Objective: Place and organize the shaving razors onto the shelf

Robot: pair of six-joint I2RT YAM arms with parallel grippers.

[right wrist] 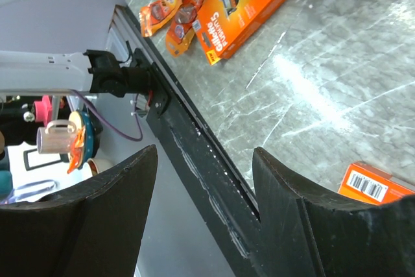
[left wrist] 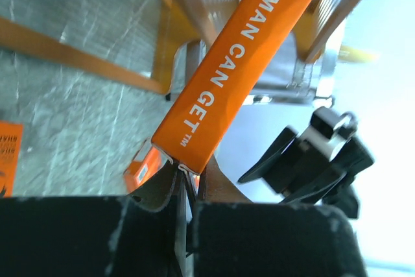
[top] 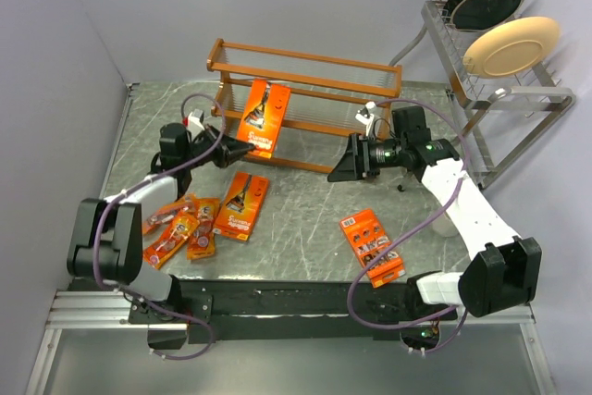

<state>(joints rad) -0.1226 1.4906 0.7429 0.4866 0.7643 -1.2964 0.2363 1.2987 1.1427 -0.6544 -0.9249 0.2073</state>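
**A:** Starting nearest the arm bases, what's on the table (top: 305, 215)?

**B:** A flat card (top: 372, 247) at five o'clock. Three small packs (top: 180, 227) are fanned out at eight o'clock, with a second flat card (top: 242, 205) just beside them toward the middle. None of those five is on the shelf.

**A:** And the grippers?

**B:** The right gripper (top: 340, 167) hovers past the centre, around one o'clock. Its jaws are wide with nothing between them. The left gripper (top: 237, 148), at eleven o'clock, is pinched almost closed on the bottom edge of the held card (top: 264, 113). That card stands tilted in front of the shelf (top: 324, 67) at twelve o'clock.

**A:** Is it resting on a tier?

**B:** I can't tell. It overlaps the front rods, but contact isn't clear from above or from the wrist.

**A:** So how do you finish this well?

**B:** I'd say the pinch is small and low, so the card could swing. Ease it in slowly, set its bottom edge onto the rods and let the top lean back on a rail. Only then let go. Keep it toward the eleven o'clock end so the others have room. The free gripper could steady the top if it tips.
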